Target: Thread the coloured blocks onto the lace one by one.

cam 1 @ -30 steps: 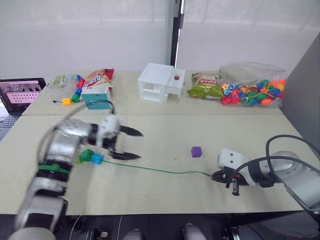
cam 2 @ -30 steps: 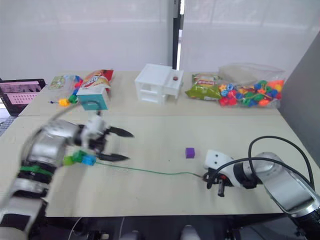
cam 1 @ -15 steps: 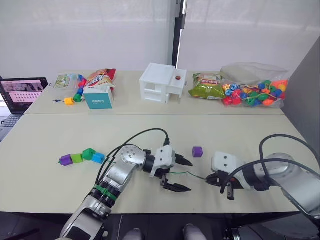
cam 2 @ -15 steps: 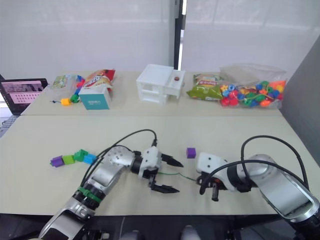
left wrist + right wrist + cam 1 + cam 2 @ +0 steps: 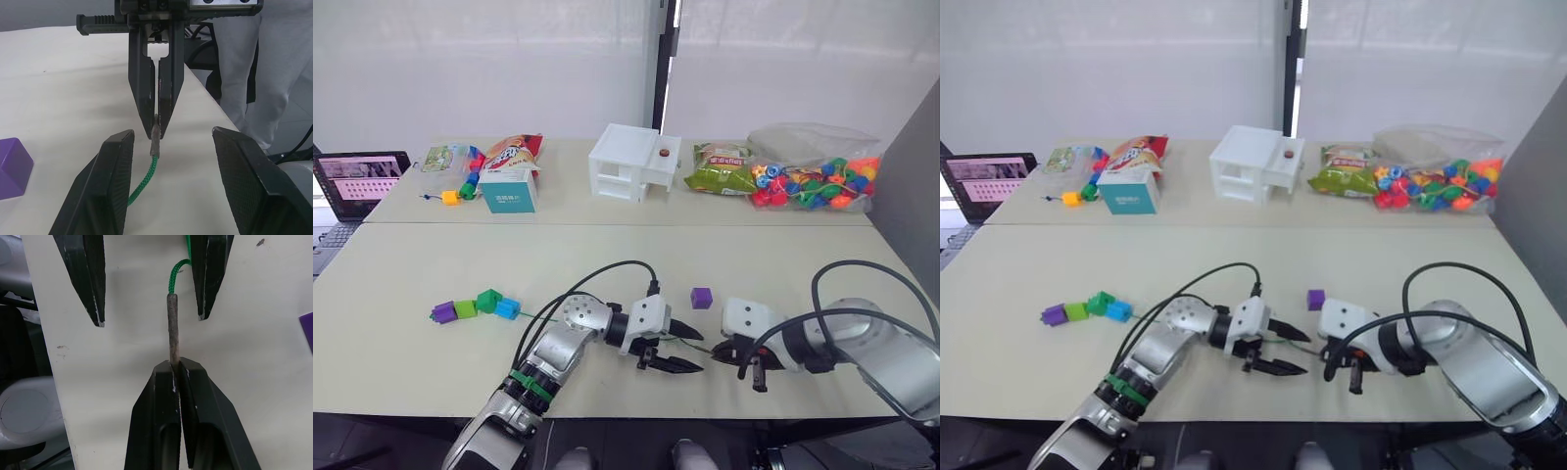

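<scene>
Four coloured blocks lie in a row on the lace at the table's left: purple point(image 5: 442, 312), light green point(image 5: 464, 309), dark green point(image 5: 489, 300) and blue point(image 5: 507, 308). A loose purple block point(image 5: 702, 298) rests just beyond the grippers. The green lace point(image 5: 144, 178) runs right to its dark stiff tip point(image 5: 172, 328). My right gripper point(image 5: 174, 363) is shut on that tip's end. Facing it, my left gripper point(image 5: 700, 352) is open, its fingers point(image 5: 117, 147) straddling the tip and the cord behind it.
Along the far table stand a white box point(image 5: 631, 162), a teal box point(image 5: 507, 189), snack bags point(image 5: 720, 166), a clear bag of mixed beads point(image 5: 813, 181) and a laptop point(image 5: 357, 181). The table's front edge lies close under both grippers.
My left gripper has travelled from the threaded blocks on the left across to the lace tip, staying open. The right gripper has kept the tip and edged slightly left.
</scene>
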### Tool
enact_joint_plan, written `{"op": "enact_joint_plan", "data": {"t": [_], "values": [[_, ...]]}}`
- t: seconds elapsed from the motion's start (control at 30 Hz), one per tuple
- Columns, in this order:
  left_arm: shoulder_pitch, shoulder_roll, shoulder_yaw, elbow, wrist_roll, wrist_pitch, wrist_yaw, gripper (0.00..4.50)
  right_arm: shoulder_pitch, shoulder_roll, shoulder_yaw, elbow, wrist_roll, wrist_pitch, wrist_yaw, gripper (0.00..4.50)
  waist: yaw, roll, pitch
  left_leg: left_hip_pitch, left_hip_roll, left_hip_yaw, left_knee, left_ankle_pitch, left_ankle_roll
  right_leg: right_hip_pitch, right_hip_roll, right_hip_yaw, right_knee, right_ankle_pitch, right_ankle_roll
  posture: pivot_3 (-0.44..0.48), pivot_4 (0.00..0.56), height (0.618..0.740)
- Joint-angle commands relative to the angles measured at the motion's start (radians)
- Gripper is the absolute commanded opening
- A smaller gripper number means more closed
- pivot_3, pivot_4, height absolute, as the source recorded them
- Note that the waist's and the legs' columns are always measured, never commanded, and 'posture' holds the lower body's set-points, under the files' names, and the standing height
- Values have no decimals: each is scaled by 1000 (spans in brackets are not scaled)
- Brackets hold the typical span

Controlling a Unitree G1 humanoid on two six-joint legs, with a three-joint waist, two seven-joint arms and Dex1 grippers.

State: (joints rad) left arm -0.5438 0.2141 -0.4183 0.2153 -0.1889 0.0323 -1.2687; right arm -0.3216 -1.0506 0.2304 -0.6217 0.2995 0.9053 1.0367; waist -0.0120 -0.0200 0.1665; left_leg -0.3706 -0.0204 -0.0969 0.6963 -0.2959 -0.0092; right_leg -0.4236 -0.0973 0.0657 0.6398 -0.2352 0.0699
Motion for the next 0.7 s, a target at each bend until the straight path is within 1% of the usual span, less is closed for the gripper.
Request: {"op": "enact_joint_plan", "data": {"t": [0.03,0.2,0.3,0.47,0.5,0.7], "values": [[-5,-4,-8,-21,2,5,5,2630,-14,0,-8,-32,21,8,0,0,0,0,0,0,0,0,0,0,0,0,0,0,0,0,0,0,150,740],[-10,-8,-12,-11,13,5,7,2630,-20,2,-10,-32,24,13,0,0,0,0,0,0,0,0,0,0,0,0,0,0,0,0,0,0,150,740],[-11,-8,-13,-10,16,8,5,1881,-21,3,-12,-34,25,16,-1,0,0,0,0,0,0,0,0,0,0,0,0,0,0,0,0,0,150,740],[-13,-11,-16,-6,23,8,4,244,-22,3,-11,-37,32,22,-5,0,0,0,0,0,0,0,0,0,0,0,0,0,0,0,0,0,150,740],[-14,-13,-16,-5,22,8,5,36,-21,3,-11,-41,37,25,-6,0,0,0,0,0,0,0,0,0,0,0,0,0,0,0,0,0,150,740],[-16,-14,-14,1,23,8,6,36,-23,0,-9,-46,47,31,-12,0,0,0,0,0,0,0,0,0,0,0,0,0,0,0,0,0,150,740]]}}
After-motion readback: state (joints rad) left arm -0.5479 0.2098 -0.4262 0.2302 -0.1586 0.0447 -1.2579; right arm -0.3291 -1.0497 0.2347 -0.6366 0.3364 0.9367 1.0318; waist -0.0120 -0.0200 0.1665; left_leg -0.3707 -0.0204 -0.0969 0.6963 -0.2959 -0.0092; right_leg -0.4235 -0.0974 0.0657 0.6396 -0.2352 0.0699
